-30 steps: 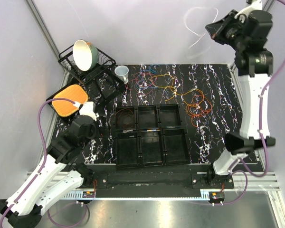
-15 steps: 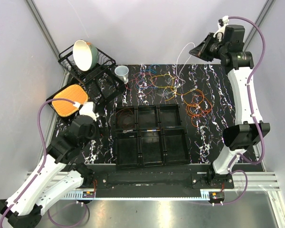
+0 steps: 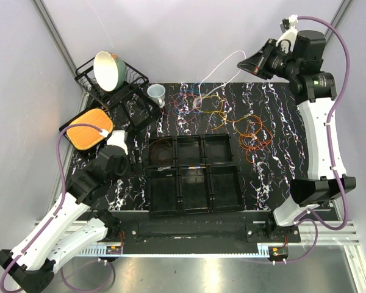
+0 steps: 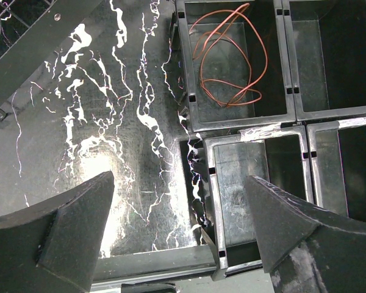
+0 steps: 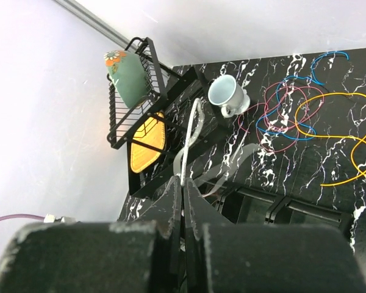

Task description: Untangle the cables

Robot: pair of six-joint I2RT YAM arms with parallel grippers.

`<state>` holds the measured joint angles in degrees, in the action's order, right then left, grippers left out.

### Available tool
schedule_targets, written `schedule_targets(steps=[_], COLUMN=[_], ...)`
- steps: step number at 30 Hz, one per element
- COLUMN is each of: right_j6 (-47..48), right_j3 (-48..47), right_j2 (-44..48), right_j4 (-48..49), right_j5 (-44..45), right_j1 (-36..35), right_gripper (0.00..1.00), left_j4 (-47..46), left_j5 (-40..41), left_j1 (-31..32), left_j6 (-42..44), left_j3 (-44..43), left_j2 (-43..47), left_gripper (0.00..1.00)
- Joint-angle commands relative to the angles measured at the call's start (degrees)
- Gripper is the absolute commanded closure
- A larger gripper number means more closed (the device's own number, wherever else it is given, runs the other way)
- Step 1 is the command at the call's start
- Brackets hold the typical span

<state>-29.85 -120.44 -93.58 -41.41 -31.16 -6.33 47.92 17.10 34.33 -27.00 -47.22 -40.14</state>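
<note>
Right gripper (image 3: 240, 63) is clamping white cable (image 3: 215, 71) high beyond compartment tray (image 3: 195, 166) far edge; left gripper (image 4: 178, 180) is hovering, jaws apart, over tray's left rim, marbled tabletop (image 4: 110, 122) alongside

Robot lab test cell, staged rather than lived in.

Plain pale walls (image 3: 171, 36) and bare aluminium frame posts (image 3: 56, 35) box in a single table, and a slotted metal rail (image 3: 189, 245) runs along its near edge. A white left arm (image 3: 61, 213) and right arm (image 3: 320, 134), trailing purple hoses (image 3: 343, 67), are bolted there. The black marble-patterned tabletop (image 3: 280, 116) carries a mixed set of props: a six-compartment black tray (image 3: 194, 166), a wire dish rack (image 3: 86, 80) with a bowl (image 3: 108, 69), a cup (image 3: 157, 93) and loose coloured cables (image 3: 253, 134).
</note>
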Motion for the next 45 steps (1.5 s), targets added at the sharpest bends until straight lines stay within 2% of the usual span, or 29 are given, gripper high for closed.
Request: schedule_targets(steps=[1, 17, 33, 45], right_j6=[-1.18, -1.09, 0.22, 0.93], right_j3=[0.99, 17.52, 29.37, 30.09], right_j2=[2.70, 10.52, 10.09, 7.71], right_j4=[1.95, 3.88, 4.14, 3.97], right_j5=[-2.33, -3.56, -1.28, 0.66], right_j1=[-0.96, -4.39, -12.92, -15.29], right_gripper=[1.00, 1.00, 1.00, 1.00], left_j4=[-1.60, -1.69, -1.69, -1.69], left_j5=[-0.58, -0.84, -0.93, -1.11], left_j1=[-0.22, -0.22, -0.22, -0.40], left_j6=[-0.07, 0.02, 0.11, 0.11], left_j3=[-1.12, -1.21, -1.29, -1.29], left_j2=[0.76, 0.77, 0.59, 0.85], left_gripper=[0.09, 0.11, 0.11, 0.12])
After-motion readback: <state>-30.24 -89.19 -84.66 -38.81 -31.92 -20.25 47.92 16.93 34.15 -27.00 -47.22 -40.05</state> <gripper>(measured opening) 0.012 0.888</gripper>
